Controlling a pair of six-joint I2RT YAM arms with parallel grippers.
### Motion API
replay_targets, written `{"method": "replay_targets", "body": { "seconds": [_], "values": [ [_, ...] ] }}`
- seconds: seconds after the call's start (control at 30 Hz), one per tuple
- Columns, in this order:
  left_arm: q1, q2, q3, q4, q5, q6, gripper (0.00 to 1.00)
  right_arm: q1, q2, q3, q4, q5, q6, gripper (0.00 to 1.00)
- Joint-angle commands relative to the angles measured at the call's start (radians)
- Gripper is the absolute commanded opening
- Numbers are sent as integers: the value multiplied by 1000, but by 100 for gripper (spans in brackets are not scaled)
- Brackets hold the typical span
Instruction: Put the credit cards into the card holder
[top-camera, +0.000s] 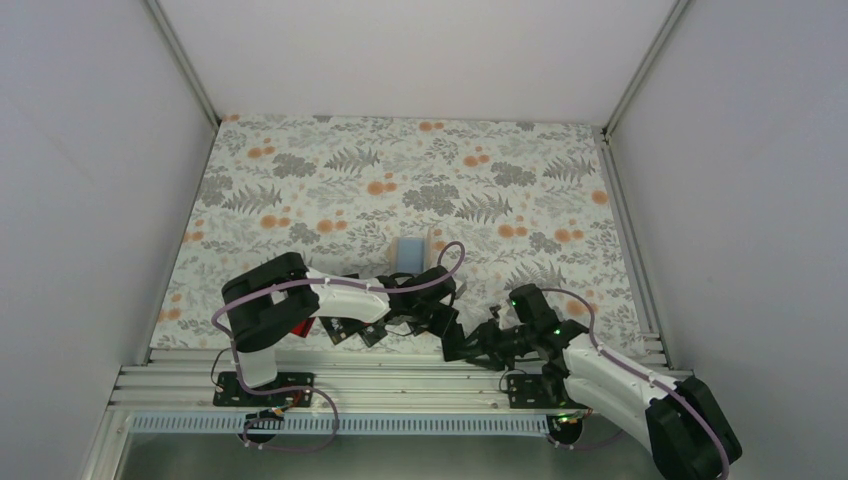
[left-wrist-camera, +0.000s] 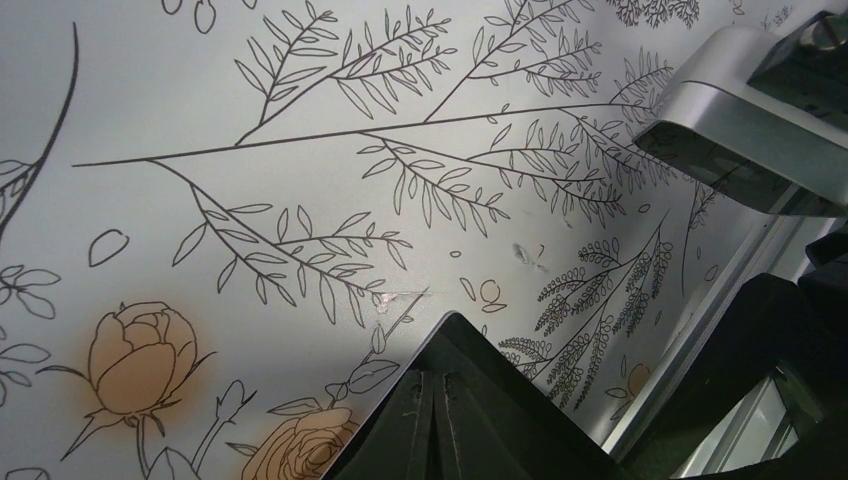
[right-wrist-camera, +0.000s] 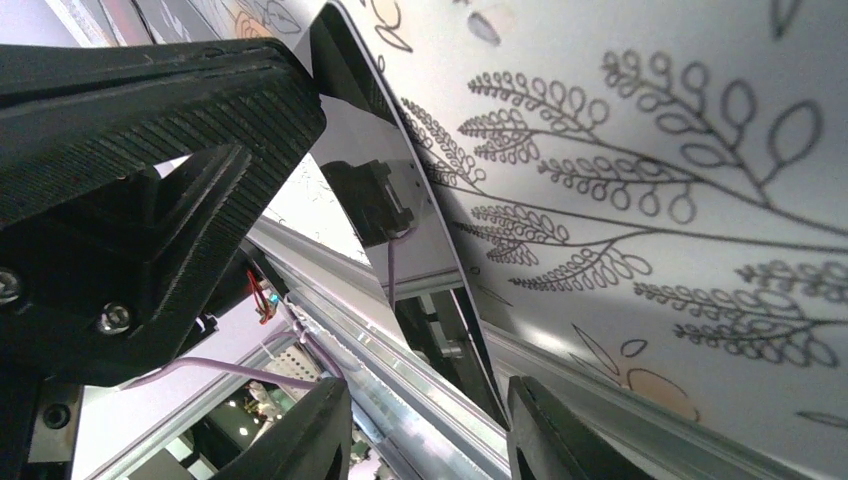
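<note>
Right pincer (right-wrist-camera: 435, 440) spread wide, end of a glossy black card (right-wrist-camera: 400, 200) poking between its tips but not pinched, left pincer (left-wrist-camera: 435, 400) clamped tight on that same card, card holder (top-camera: 411, 251) blue side up on the floral desk (top-camera: 400, 170) just past it, other credit cards (top-camera: 345, 330) under the left arm (top-camera: 330, 290)

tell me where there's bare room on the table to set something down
Free: the whole far half of the table beyond the card holder, and the strips either side of it out to the table edges. Crowded: the near middle, where the cards lie under the left arm and the right arm reaches in.
</note>
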Motion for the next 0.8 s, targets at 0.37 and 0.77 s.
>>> {"method": "replay_targets", "body": {
  "seconds": [0.37,0.77],
  "values": [
    [-2,46,-47,-58,6,-4,2,9,-23,3,25,24,30,12],
    [21,-41,-50,-108,-78,-29,2,9,-14,38,11,49,10,4]
  ]
}}
